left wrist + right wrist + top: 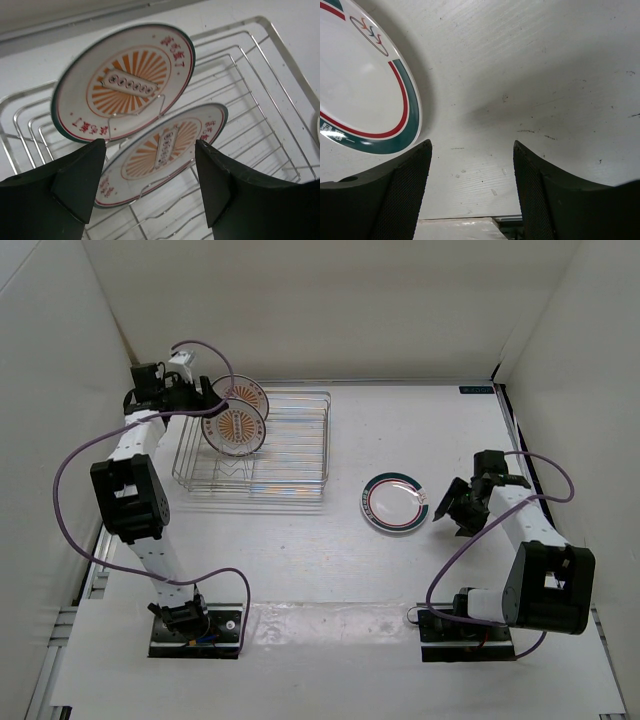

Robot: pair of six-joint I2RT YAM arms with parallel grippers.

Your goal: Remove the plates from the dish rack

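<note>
1. Left gripper [150,144] is hanging wide open by two orange-sunburst round plates [125,82] standing in the silver wire dish rack [260,70].
2. Right gripper [472,146] is gaping too, just beside the white green-and-red-rimmed plate [360,90] lying flat on the white table [530,75].

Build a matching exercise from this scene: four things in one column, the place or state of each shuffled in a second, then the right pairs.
1. green-rimmed plate
2. sunburst plates
3. left gripper
4. right gripper

A. open, over bare table beside a plate's rim
B. standing on edge in the dish rack
C. lying flat on the table, right of the rack
D. open, facing the racked plates

Pairs: 1-C, 2-B, 3-D, 4-A
</note>
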